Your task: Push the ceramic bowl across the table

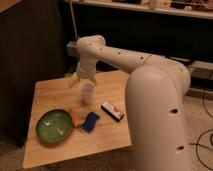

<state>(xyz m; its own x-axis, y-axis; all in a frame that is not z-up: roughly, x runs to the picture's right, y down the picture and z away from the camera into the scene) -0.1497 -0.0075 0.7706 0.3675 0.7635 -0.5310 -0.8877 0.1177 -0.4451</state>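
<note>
The ceramic bowl (54, 126) is wide, shallow and glossy green with pale specks inside. It sits on the front left part of the wooden plank table (50, 94). My gripper (83, 81) hangs at the table's far side, just behind and above a small translucent plastic cup (87, 93). Its fingers are spread and hold nothing. It is well away from the bowl, behind it and to its right.
An orange item (75, 118) and a blue item (91, 121) lie right beside the bowl's right rim. A dark flat packet (112, 110) lies further right. My white arm (155, 100) fills the right side. A dark cabinet (30, 45) stands behind left.
</note>
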